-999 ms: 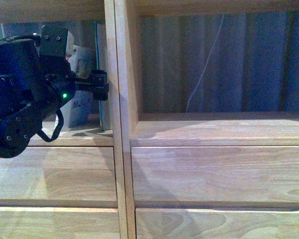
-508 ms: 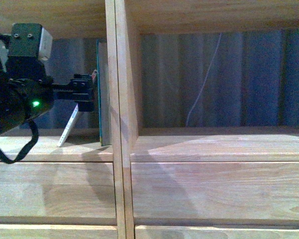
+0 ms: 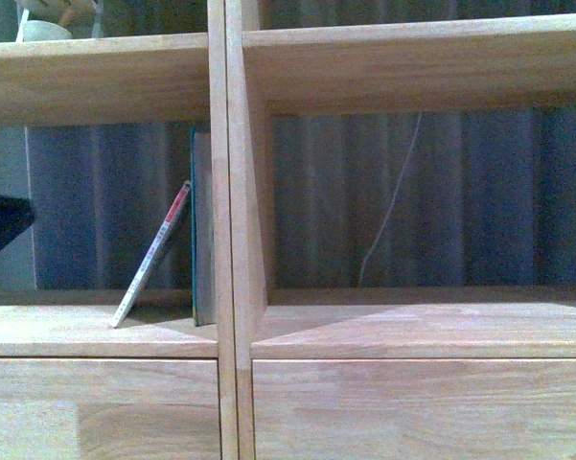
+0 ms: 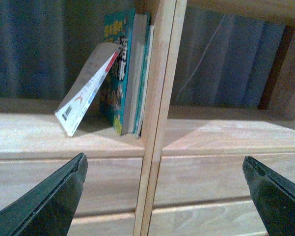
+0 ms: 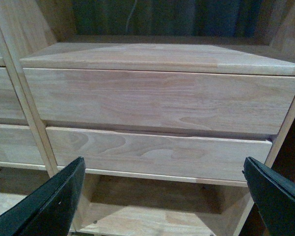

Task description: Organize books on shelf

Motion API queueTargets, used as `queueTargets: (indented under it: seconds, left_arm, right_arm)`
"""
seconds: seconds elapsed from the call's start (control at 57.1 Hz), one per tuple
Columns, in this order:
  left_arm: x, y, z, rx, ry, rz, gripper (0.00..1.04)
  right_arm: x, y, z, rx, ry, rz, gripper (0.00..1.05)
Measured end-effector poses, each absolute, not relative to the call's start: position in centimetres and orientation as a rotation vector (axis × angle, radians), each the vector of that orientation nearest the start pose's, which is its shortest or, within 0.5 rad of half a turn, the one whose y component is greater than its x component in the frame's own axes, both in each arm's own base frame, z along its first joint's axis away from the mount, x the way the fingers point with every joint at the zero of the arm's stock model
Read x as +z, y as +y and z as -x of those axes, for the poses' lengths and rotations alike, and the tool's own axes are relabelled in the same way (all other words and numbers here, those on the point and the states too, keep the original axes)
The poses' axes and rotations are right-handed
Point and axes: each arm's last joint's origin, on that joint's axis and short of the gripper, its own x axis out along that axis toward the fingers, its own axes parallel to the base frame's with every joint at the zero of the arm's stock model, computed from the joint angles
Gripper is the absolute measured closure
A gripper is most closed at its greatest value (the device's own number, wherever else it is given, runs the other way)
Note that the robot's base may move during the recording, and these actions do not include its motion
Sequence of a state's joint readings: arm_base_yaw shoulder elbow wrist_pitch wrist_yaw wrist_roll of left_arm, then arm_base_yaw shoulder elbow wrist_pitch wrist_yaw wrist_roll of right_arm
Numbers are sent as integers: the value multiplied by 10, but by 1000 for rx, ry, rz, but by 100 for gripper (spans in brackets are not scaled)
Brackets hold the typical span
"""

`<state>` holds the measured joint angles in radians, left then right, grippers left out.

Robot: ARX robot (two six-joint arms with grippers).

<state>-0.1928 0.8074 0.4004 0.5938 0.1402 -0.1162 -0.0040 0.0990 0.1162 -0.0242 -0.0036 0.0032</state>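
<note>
Teal book (image 3: 202, 230) half hidden behind divider (image 3: 226, 192).

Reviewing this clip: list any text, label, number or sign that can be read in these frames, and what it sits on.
No text can be read.
teal book: yellow title characters on the cover, too blurred and oblique to read.
thin paperback: a dark barcode-like patch and small marks near its lower end, too small to read; its red-and-white spine shows no readable lettering.
shelf and drawer fronts: no labels visible.
</note>
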Motion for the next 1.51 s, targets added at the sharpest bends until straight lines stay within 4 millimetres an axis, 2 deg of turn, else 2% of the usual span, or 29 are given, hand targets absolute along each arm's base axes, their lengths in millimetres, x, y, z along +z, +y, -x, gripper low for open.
queueTargets:
  seconds: [0.053,0.088,0.14,0.158,0.298,0.438,0.473,0.578,0.596,0.701,0.999,1.157,1.244,1.507]
  left_arm:
    - [266,-38,-162,-210,-100,98,16]
    - [256,-33,-146,-94,-38,61,25]
    - [245,-28,-136,-31,-6,39,34]
    - [239,-24,-131,-10,-4,31,41]
    - [221,-18,-126,-10,5,17,66]
    - [208,-12,-121,-5,3,13,95]
    - [203,-8,-119,-33,0,12,102]
    - [196,-1,-116,0,-4,9,102]
    - [196,-1,-116,-2,-4,9,102]
    - [190,-1,-114,-2,-3,9,102]
    - [181,0,-109,-2,-5,8,102]
    - [175,0,-98,-2,-2,8,102]
    - [167,0,-98,-2,-4,8,102]
    - [167,0,-97,-2,-5,8,102]
  right_arm:
    - [193,0,-98,0,7,-3,7]
    - [193,0,-98,0,7,-3,7]
    - [193,0,-98,-1,7,-3,10]
    - [192,0,-98,-2,4,-4,16]
    - [186,0,-98,0,7,-3,40]
    - [181,0,-98,0,8,-3,68]
    - [180,0,-98,0,4,-3,78]
    - [175,0,-98,-2,9,-4,101]
    - [175,0,-98,-2,10,-2,103]
    - [168,0,-97,1,2,-2,102]
    - [168,0,-97,-2,-6,-2,102]
    - [168,0,-97,0,-7,-2,102]
    - [168,0,-97,0,-7,-2,102]
    - [168,0,-97,0,-7,-2,102]
